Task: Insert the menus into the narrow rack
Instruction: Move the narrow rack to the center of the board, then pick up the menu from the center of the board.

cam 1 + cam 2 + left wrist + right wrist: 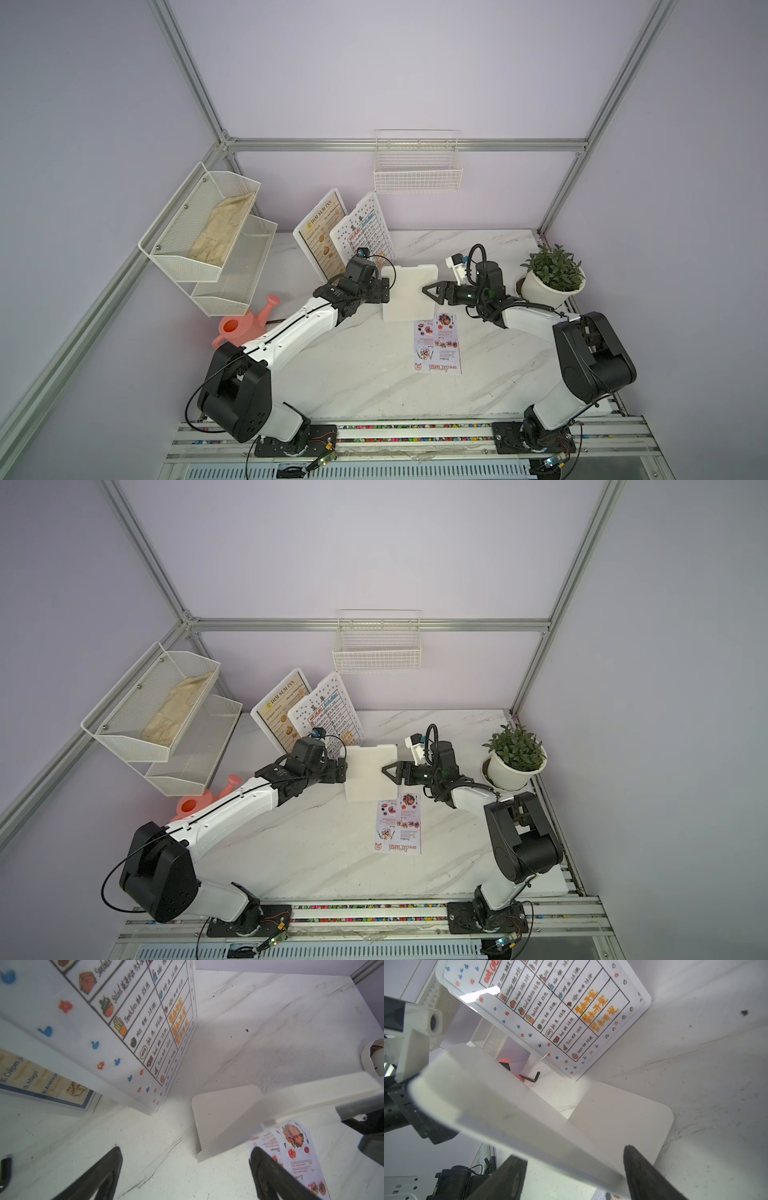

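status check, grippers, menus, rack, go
Left gripper open at one side of white rack, right gripper open at the other. DIM SUM INN menu and grid menu stand upright on table. SPECIAL MENU leaflet flat beside rack.

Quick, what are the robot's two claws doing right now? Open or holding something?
Left gripper: open, holding nothing.
Right gripper: open wide, with the white rack's wall between its fingers; cannot tell if it touches.
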Robot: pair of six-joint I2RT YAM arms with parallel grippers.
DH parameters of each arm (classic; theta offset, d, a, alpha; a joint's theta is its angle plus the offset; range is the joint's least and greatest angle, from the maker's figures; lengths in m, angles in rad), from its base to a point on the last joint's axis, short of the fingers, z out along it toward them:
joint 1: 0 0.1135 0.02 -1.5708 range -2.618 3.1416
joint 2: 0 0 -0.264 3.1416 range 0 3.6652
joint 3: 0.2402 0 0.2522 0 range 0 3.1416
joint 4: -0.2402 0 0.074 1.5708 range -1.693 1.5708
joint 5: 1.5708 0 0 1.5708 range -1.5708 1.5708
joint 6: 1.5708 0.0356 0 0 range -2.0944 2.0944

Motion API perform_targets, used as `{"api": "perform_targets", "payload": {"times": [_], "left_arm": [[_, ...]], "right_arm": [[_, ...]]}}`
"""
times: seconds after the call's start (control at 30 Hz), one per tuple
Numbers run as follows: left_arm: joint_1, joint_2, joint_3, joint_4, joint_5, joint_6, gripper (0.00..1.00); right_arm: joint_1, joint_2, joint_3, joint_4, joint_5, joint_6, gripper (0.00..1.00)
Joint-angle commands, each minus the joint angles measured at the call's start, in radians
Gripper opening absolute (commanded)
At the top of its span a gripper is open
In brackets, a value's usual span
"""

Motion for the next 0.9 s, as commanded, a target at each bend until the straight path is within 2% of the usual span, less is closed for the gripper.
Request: {"api": "perform_targets", "payload": {"times": [0.0, 0.1, 0.13, 0.37, 0.6, 0.63, 0.73, 0.87], "left_arm": [[-0.002, -0.109, -0.053, -0.007, 0.055, -0.048, 0.98], [-0.059, -0.162, -0.099, -0.012, 0.063, -0.092, 0.99], [-0.090, -0.174, -0.112, -0.013, 0.059, -0.106, 0.99], [-0.293, -0.103, -0.153, 0.033, 0.069, -0.230, 0.97], [-0.378, 0.034, -0.222, 0.198, 0.122, -0.365, 0.92], [-0.380, 0.050, -0.233, 0.220, 0.126, -0.384, 0.92], [-0.380, 0.100, -0.241, 0.254, 0.144, -0.415, 0.92], [-0.380, 0.151, -0.232, 0.263, 0.144, -0.427, 0.88]], "right_arm": [[0.000, -0.102, 0.006, -0.179, 0.173, 0.006, 0.84], [-0.001, -0.167, -0.014, -0.314, 0.255, 0.039, 0.96], [0.000, -0.188, -0.025, -0.349, 0.276, 0.057, 0.97], [-0.004, -0.281, -0.077, -0.535, 0.337, 0.234, 0.97], [-0.020, -0.284, -0.119, -0.642, 0.250, 0.210, 0.97], [-0.032, -0.279, -0.126, -0.654, 0.236, 0.212, 0.95], [-0.075, -0.270, -0.156, -0.641, 0.158, 0.199, 0.80], [-0.104, -0.233, -0.165, -0.632, 0.066, 0.177, 0.71]]}}
